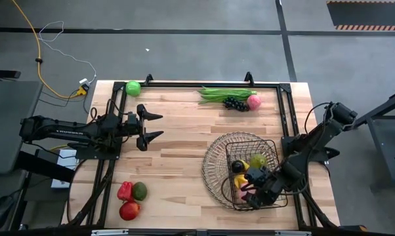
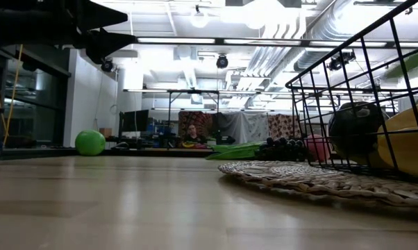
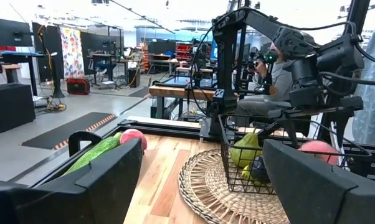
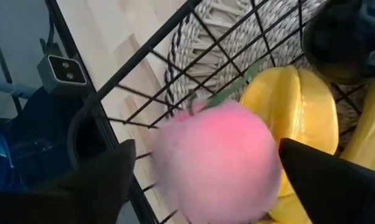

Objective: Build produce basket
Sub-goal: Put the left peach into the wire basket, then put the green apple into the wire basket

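Note:
The dark wire basket (image 1: 210, 164) stands on the table's right near part on a woven mat. In it lie a yellow banana, a yellow star fruit, a green fruit (image 1: 257, 160) and a dark fruit (image 1: 237, 166). My right gripper (image 1: 253, 190) hangs open over the basket's near side. A pink peach (image 4: 218, 162) shows blurred between its spread fingers, with a gap at one finger; it also shows in the left wrist view (image 3: 318, 149). My left gripper (image 1: 159, 126) is open and empty at the table's left, pointing right.
At the far edge lie a green apple (image 1: 132, 87), green beans (image 1: 224, 94), dark grapes (image 1: 235, 103) and a second peach (image 1: 253, 101). At the near left lie a red pepper (image 1: 124, 191), an avocado (image 1: 140, 191) and a red apple (image 1: 130, 210).

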Motion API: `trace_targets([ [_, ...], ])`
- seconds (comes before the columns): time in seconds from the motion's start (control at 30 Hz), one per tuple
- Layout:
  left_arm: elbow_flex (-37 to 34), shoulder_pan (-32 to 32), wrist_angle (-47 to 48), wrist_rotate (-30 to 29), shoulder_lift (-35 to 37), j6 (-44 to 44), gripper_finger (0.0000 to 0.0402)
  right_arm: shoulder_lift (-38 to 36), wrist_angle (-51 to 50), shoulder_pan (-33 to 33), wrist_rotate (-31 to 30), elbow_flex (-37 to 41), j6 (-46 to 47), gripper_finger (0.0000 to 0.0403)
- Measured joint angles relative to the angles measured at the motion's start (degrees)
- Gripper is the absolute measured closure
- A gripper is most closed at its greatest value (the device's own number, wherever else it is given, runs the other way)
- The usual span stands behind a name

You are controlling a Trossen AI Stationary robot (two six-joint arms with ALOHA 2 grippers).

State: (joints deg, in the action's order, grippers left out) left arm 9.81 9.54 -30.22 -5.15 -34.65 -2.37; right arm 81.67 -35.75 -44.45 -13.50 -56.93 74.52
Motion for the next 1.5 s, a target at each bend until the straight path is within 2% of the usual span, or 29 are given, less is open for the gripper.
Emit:
trace_targets([
  [0.3,0.0,0.0,0.0,-0.1,0.0,0.0,0.0080,-2.9,-3.7,0.3,2.8,0.0,-1.3,0.0015],
  [0.53,0.0,0.0,0.0,-0.2,0.0,0.0,0.0080,-12.7,-14.7,2.9,-8.6,0.0,-5.2,0.0015],
  [0.6,0.0,0.0,0.0,-0.2,0.0,0.0,0.0080,-15.4,-17.5,5.2,-11.2,0.3,-8.3,0.0015],
  [0.7,0.0,0.0,0.0,-0.2,0.0,0.0,0.0080,-20.0,-15.4,10.2,-14.2,3.6,-16.3,0.0015],
  [0.77,0.0,0.0,0.0,-0.2,0.0,0.0,0.0080,-23.4,-8.7,14.4,-13.9,7.4,-24.1,0.0015],
  [0.87,0.0,0.0,-0.1,-0.2,0.0,0.1,0.0080,-29.1,8.2,21.9,-10.9,15.7,-38.4,0.0015],
  [0.97,0.0,0.0,-0.1,-0.2,0.0,1.0,0.0080,-33.3,29.7,30.6,-2.9,25.1,-53.1,0.0015],
  [1.1,0.0,0.0,-0.1,-0.2,0.0,1.1,0.0080,-33.9,53.9,42.1,10.8,35.0,-68.0,0.0015],
  [1.17,0.0,0.0,-0.1,-0.2,0.0,1.1,0.0080,-32.7,62.2,47.2,16.9,37.5,-70.7,0.0015],
  [1.27,0.0,0.0,-0.1,-0.2,0.0,1.1,0.0080,-30.1,70.8,53.0,22.3,38.4,-72.5,0.0015],
  [1.37,0.0,0.0,-0.1,-0.2,0.0,1.1,0.0080,-27.2,75.3,56.3,25.6,37.7,-72.4,0.0015],
  [1.5,0.0,0.0,-0.2,-0.7,0.0,3.1,0.0080,-23.1,78.2,56.7,26.0,37.4,-71.8,0.0015],
])
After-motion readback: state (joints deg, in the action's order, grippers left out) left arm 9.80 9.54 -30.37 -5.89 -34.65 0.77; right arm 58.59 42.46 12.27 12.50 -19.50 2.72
